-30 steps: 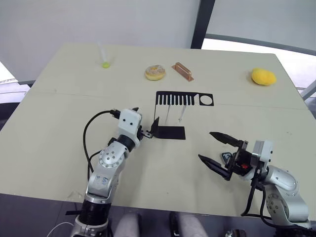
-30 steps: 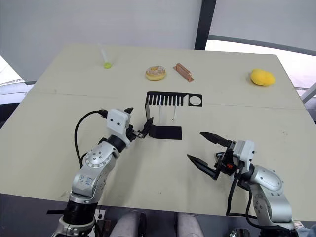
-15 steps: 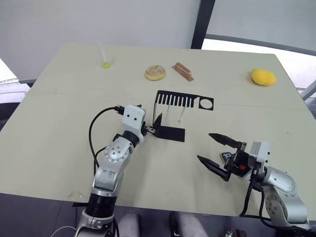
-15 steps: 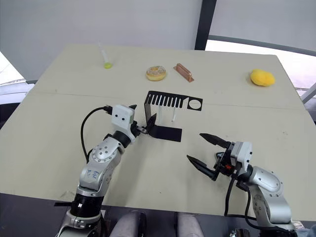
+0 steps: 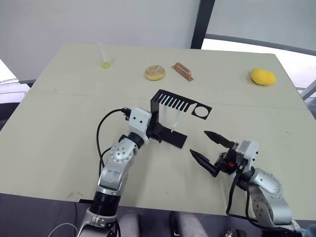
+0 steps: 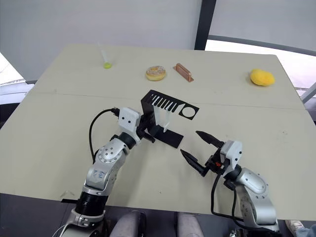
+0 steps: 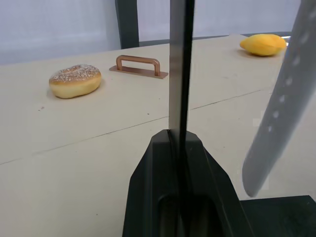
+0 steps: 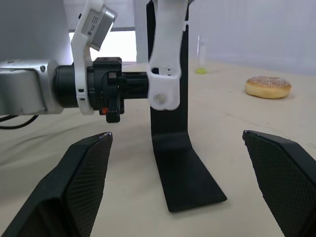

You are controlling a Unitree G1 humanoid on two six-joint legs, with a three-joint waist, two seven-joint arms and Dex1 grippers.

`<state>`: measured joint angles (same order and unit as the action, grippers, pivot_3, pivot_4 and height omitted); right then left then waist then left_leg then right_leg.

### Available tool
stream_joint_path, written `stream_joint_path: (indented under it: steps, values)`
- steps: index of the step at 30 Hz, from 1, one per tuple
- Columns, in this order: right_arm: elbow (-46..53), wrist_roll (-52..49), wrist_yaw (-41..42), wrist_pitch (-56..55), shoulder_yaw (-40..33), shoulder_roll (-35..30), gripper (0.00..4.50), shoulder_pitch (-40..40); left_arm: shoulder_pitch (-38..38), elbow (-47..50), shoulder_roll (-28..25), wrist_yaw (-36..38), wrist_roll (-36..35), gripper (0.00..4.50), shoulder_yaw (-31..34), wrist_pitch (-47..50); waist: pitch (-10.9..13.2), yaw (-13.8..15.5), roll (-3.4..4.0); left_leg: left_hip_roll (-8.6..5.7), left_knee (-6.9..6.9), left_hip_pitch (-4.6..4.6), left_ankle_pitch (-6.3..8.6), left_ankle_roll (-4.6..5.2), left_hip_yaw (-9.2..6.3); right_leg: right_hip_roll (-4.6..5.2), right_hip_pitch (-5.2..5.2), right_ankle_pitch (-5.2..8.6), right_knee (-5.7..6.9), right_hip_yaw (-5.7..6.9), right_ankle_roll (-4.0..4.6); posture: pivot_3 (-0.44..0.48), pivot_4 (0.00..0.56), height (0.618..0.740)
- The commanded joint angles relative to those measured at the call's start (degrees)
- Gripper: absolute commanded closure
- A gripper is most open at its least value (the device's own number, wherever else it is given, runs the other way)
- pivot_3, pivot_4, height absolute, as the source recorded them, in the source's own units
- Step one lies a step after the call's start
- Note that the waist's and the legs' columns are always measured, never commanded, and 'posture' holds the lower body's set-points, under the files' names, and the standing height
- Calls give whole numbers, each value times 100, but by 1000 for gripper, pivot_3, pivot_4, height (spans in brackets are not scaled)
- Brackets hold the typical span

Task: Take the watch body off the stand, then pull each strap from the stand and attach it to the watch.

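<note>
- The left gripper (image 5: 152,129) sits at about nine o'clock of the stand (image 5: 174,137), its fingers closed down on the stand's upright; in the left wrist view the thin black upright runs straight between the two black fingers (image 7: 158,197).
- The stand rests near the middle of the table (image 5: 59,128), its slotted top plate (image 5: 181,103) skewed toward four o'clock. I'd judge bent sheet metal like this to be stiff and light, prone to slide or tip when tugged, so pinning the upright low down looks sensible.
- The straps (image 5: 168,117) hang from the comb slots; one pale band with a row of holes (image 7: 281,98) shows close up in the left wrist view, another (image 8: 167,59) in the right wrist view. They look thin and floppy, probably smooth; I'd take one near its free lower end and draw it out along the slot, not sideways.
- The right gripper (image 5: 207,146) hovers at about four o'clock of the stand, apart from it, claw spread wide and empty, the tips pointing at the stand's base.
- Something small and dark sits close under that wrist, perhaps the watch body; I can't tell for sure.
- At the table's far edge: a small tube with a yellow-green end (image 5: 104,58), a doughnut (image 5: 155,72), a copper-coloured bar (image 5: 182,71), a yellow lump (image 5: 262,76).
- I can read no brand, label or writing anywhere.
</note>
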<state>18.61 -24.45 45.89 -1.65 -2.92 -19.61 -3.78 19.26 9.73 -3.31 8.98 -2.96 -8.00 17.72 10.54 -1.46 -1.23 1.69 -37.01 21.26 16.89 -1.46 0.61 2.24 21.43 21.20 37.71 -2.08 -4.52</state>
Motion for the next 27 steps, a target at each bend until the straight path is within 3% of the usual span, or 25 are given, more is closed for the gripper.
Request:
stream_joint_path:
  steps: [1,8,13,27]
  values:
    - [543,275,-672,288,229,180,0,-19,12,203,75,-35,47,4459,-49,-95,0,7,0,-1,0,0,0,-1,0,1,0,0,0,0,0,0,150,740]
    - [1206,823,-2104,1458,694,688,0,407,158,143,184,-367,269,4459,24,-234,0,-9,0,0,-1,4,-1,-4,0,2,6,0,2,0,0,0,150,740]
    - [1149,1229,-2712,1625,875,1039,0,860,208,65,260,-654,520,4459,2,-253,0,-6,0,-1,0,8,-1,-4,0,2,11,0,2,1,0,0,150,740]
    - [487,1760,-3300,1591,987,1469,0,1597,301,-81,384,-701,643,4459,-56,-254,0,-12,0,-1,1,10,3,3,0,1,14,0,3,2,0,0,150,740]
